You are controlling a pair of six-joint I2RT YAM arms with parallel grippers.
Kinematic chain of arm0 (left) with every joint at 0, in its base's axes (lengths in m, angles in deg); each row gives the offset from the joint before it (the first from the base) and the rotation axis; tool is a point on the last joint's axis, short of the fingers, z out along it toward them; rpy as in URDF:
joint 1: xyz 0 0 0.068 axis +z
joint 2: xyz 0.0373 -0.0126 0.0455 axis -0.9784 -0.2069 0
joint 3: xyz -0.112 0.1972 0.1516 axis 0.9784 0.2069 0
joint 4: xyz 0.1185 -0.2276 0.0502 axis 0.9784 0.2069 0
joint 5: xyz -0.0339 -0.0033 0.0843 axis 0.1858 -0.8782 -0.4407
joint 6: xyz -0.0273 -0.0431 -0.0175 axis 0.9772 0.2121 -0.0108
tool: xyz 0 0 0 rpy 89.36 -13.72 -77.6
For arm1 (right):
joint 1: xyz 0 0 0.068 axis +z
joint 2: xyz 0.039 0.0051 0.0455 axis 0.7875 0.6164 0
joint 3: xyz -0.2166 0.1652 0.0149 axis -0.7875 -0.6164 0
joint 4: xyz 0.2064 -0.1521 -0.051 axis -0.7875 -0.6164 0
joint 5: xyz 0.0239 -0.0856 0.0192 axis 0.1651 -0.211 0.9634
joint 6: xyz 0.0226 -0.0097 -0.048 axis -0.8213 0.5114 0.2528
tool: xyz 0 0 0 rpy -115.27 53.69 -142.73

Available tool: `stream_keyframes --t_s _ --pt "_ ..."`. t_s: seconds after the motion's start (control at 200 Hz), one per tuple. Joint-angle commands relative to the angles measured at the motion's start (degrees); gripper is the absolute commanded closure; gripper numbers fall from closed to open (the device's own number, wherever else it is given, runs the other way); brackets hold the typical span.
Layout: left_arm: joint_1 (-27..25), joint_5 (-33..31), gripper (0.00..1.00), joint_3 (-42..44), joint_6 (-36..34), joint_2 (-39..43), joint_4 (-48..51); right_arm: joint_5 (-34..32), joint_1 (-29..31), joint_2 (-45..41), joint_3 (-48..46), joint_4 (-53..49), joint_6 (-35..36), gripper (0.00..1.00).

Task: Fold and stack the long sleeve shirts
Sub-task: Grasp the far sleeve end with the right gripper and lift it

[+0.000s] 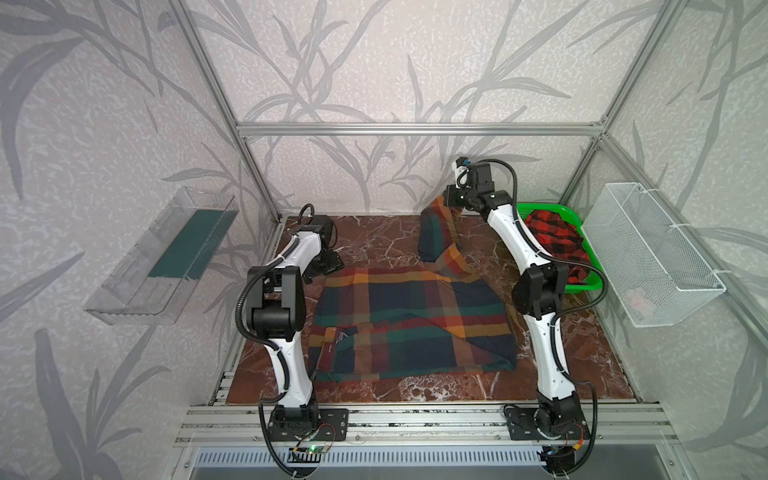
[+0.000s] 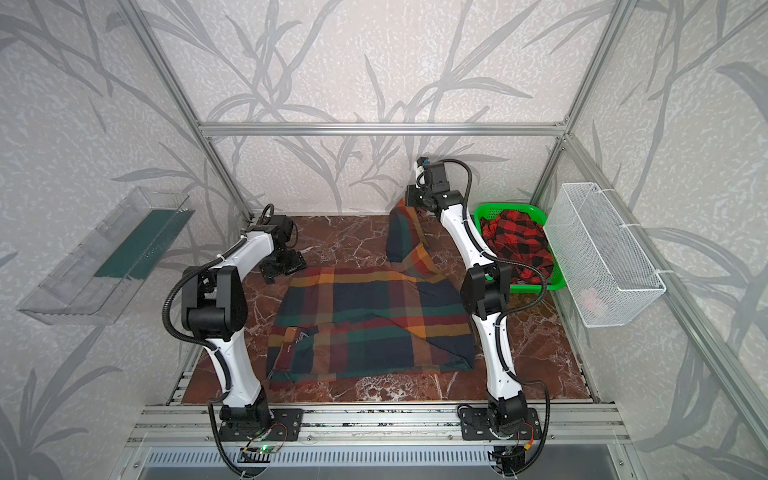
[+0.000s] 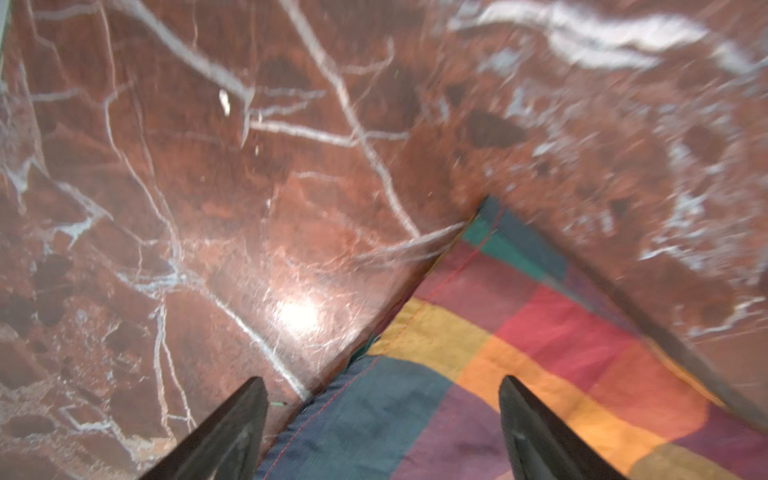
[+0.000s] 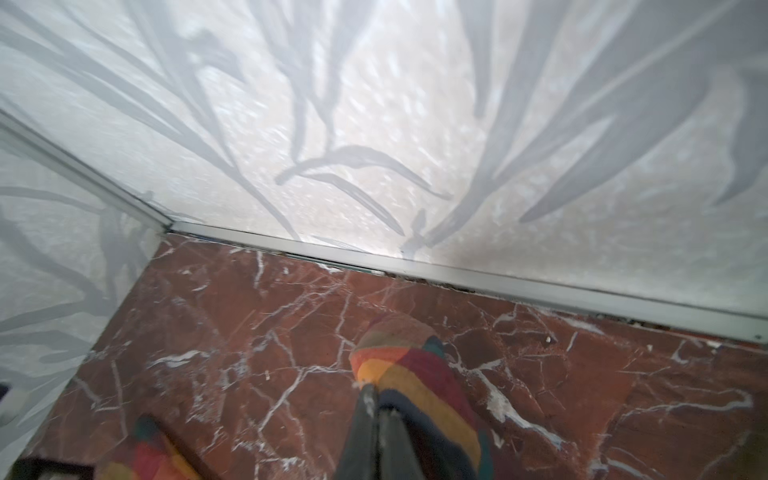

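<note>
The right gripper [image 4: 376, 395], clamped on a sleeve [image 1: 436, 232] of the soft navy-orange-green-red plaid shirt [image 1: 411, 316] spread on the red marble worktop [image 1: 594, 365], holds it raised near the far edge, likely to fold it inward. The left gripper [image 3: 382, 390] hovers, jaws apart, over a shirt corner.

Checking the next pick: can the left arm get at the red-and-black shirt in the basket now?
Probably not: the red-and-black shirt lies far right in the green basket, behind the right arm.
</note>
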Motion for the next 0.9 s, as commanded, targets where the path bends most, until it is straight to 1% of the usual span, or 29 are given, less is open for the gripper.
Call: stream_keyframes --t_s 0.0,0.11,0.325,0.465,0.605,0.72,0.795,0.825,0.85,0.895 --pt "0.3 2.5 0.12 -2.2 -1.6 -1.9 -0.4 -0.3 0.4 -8.4 -9.6 7.4 1.6 1.0" --pt "0.3 4.2 0.12 -3.5 -2.4 -3.9 -1.2 0.9 0.5 -16.3 -19.7 13.8 0.3 1.0" --pt "0.3 7.5 0.13 -5.9 -2.4 -7.6 -1.7 4.2 0.6 -26.1 -32.4 21.1 -1.8 1.0" --pt "0.2 8.3 0.15 -8.6 -2.0 -11.0 0.0 5.9 0.6 -29.9 -37.2 23.9 -3.0 1.0" --pt "0.2 7.2 0.18 -9.9 -2.0 -12.4 0.7 7.1 0.8 -32.8 -40.4 25.4 -3.5 1.0" --pt "0.2 6.7 0.3 -11.1 -2.3 -14.0 1.8 7.8 1.0 -34.9 -43.6 27.8 -5.0 1.0" --pt "0.2 6.0 0.4 -11.7 -2.7 -15.1 2.3 7.8 1.1 -37.4 -45.0 28.6 -5.4 1.0" --pt "0.2 5.6 0.42 -11.9 -2.6 -15.4 2.5 7.8 1.1 -37.8 -45.4 28.8 -5.5 1.0" --pt "0.2 5.4 0.45 -12.0 -2.7 -15.6 2.6 7.8 1.1 -38.1 -45.7 28.9 -5.5 1.0" --pt "0.2 5.2 0.47 -12.1 -2.8 -15.9 2.6 8.1 1.2 -38.7 -46.3 29.1 -5.6 1.0"
